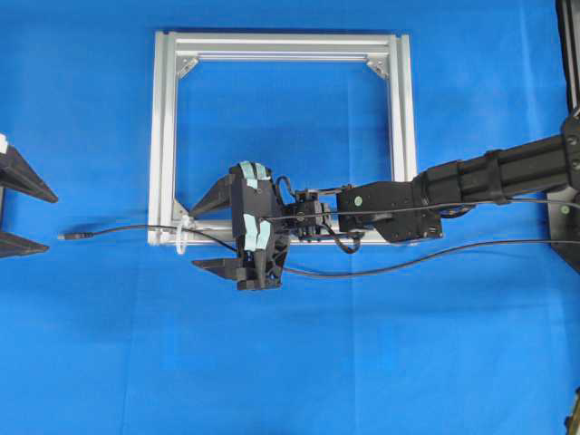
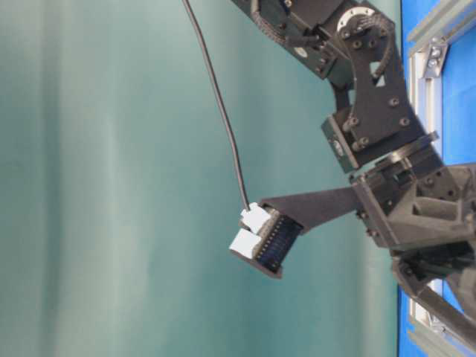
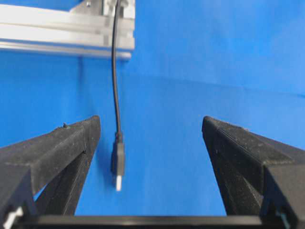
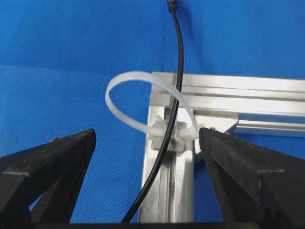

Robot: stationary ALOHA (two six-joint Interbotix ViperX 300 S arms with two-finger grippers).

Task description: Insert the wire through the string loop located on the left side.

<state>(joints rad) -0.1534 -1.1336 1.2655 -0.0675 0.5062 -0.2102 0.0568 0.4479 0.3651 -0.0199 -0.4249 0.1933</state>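
Overhead view: one wire (image 1: pixel 122 230), one string loop (image 1: pixel 183 237), one frame (image 1: pixel 165 136), two arms. Wire runs through loop at frame's lower-left corner, plug lying on blue cloth (image 1: pixel 362 362). Left gripper (image 3: pixel 150 157) and right gripper (image 1: pixel 210 231) both spread, holding nothing.

One wire (image 1: pixel 136 230); one string loop (image 4: pixel 143 102); one frame (image 1: pixel 163 136); two pincers.
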